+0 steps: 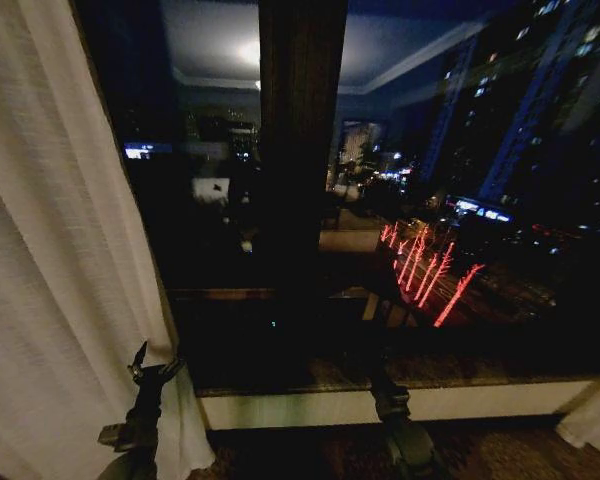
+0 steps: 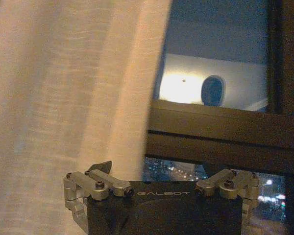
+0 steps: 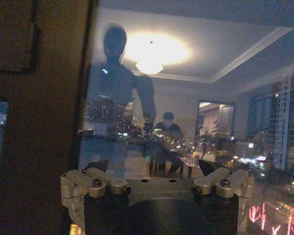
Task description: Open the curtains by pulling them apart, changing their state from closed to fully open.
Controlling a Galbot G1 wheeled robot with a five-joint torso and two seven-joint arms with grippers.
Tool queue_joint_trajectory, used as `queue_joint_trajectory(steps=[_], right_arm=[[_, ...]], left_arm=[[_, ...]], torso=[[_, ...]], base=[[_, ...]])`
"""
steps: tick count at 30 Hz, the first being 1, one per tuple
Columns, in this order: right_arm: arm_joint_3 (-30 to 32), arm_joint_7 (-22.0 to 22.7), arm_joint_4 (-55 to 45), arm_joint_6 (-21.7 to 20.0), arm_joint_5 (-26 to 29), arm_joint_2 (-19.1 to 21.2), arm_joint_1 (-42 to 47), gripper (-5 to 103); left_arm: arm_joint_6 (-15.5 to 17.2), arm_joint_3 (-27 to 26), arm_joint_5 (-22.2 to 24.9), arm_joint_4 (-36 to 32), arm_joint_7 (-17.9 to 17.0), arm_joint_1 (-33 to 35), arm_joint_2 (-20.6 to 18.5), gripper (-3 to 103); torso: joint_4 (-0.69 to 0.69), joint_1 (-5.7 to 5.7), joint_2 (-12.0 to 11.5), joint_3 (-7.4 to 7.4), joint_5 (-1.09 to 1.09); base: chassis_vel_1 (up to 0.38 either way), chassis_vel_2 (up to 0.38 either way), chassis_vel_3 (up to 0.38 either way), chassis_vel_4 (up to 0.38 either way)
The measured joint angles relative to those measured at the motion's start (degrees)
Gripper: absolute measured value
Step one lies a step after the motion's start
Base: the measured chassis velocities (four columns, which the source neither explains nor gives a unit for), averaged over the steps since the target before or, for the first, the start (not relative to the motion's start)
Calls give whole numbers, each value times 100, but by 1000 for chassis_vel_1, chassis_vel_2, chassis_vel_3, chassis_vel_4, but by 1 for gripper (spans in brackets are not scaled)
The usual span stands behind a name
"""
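Observation:
The sheer off-white left curtain (image 1: 50, 250) hangs bunched at the left side, its edge slanting down to the floor. A small fold of the right curtain (image 1: 592, 420) shows at the lower right corner. Between them the dark window glass is bare. My left gripper (image 1: 155, 365) stands low, right beside the left curtain's inner edge, open with nothing between its fingers. In the left wrist view that curtain (image 2: 63, 98) hangs just beyond the open left gripper (image 2: 157, 169). My right gripper (image 1: 382, 378) is low in the middle, in front of the sill; the right wrist view shows it (image 3: 152, 166) open and empty.
A dark vertical window post (image 1: 300, 150) splits the glass. A pale sill ledge (image 1: 460, 402) runs below the window, with dark floor in front. The glass reflects the lit room, the robot and a seated person.

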State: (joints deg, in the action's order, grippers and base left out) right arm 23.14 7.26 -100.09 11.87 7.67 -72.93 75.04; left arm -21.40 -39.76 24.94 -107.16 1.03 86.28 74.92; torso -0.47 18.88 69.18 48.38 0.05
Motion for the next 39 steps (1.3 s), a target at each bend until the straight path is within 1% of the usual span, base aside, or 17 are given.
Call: queue_joint_trajectory(steps=[6, 8, 18, 21, 33, 39], right_arm=[[2, 1, 0, 0, 0, 1, 0, 100], [1, 1, 0, 0, 0, -1, 0, 100], [-1, 0, 0, 0, 0, -2, 0, 100], [-3, -1, 0, 0, 0, -2, 0, 100], [-1, -1, 0, 0, 0, -2, 0, 100], [-2, -1, 0, 0, 0, -2, 0, 100]], left_arm=[[0, 1, 0, 0, 1, 0, 0, 100], [0, 1, 0, 0, 1, 0, 0, 100], [0, -1, 0, 0, 0, 0, -1, 100], [0, -3, 0, 0, -1, 0, -2, 100], [0, -2, 0, 0, -1, 0, -1, 100], [0, -2, 0, 0, -1, 0, -1, 100]], torso=[[0, -1, 0, 0, -3], [2, -1, 1, 0, -10], [1, -1, 1, 0, -4], [2, -1, 1, 0, -8], [1, -1, 0, 0, -4], [2, -1, 1, -1, -7]], base=[[-27, -30, 25, 19], [24, 15, -27, -8], [95, 56, -101, -63], [66, 55, -72, -52], [19, 9, -19, -12], [64, 41, -68, -44]])
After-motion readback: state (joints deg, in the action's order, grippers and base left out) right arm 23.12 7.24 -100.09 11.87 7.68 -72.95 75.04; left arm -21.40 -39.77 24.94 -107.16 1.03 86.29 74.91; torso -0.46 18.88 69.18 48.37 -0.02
